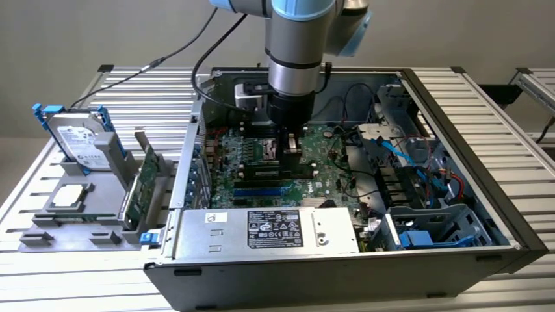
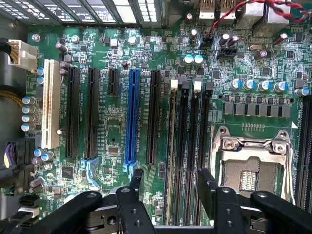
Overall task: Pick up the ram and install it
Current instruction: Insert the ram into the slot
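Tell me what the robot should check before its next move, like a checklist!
1. Hand open: ok, its fingers stand apart.
2. Ram in the hand: not ok, just board shows between the fingers.
3. Hand over the memory slots: ok, it hangs right above them.
4. Slots free: not all, a stick seen in one of them.
5. Slot clips open: cannot tell.
6. Blue cables out of the way: ok, apart from the hand.

Matt blk plastic fingers (image 2: 208, 190); glossy green mobo (image 2: 114, 122)
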